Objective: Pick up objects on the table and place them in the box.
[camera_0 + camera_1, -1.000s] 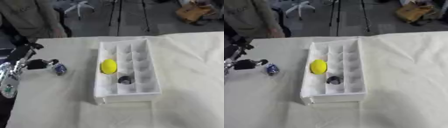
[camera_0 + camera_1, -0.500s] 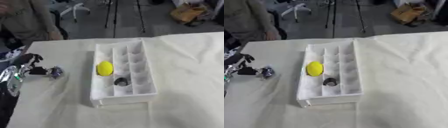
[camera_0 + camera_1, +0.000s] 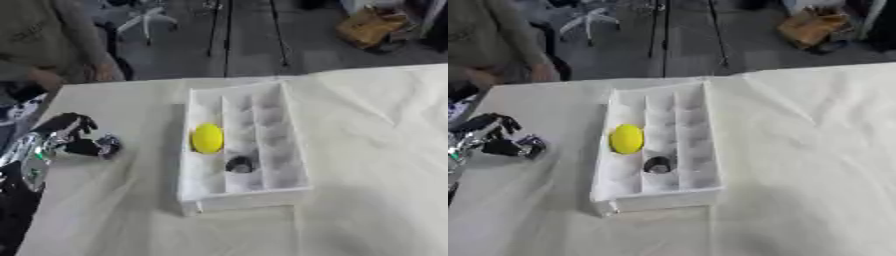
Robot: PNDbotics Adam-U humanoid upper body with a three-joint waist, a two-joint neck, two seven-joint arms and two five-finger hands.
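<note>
The left hand (image 3: 61, 137) had stayed open, closing in on a small dark-and-bluish object (image 3: 107, 145) at its fingertips; the hand moved lower. The white box (image 3: 289, 145) beyond the fingers awaited it.

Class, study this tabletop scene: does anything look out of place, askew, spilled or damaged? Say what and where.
Nothing looks spilled or damaged. The white box sits slightly askew on the cloth, holding a yellow object and a small dark object. One small dark-and-bluish item lies outside the box, at the left hand.
</note>
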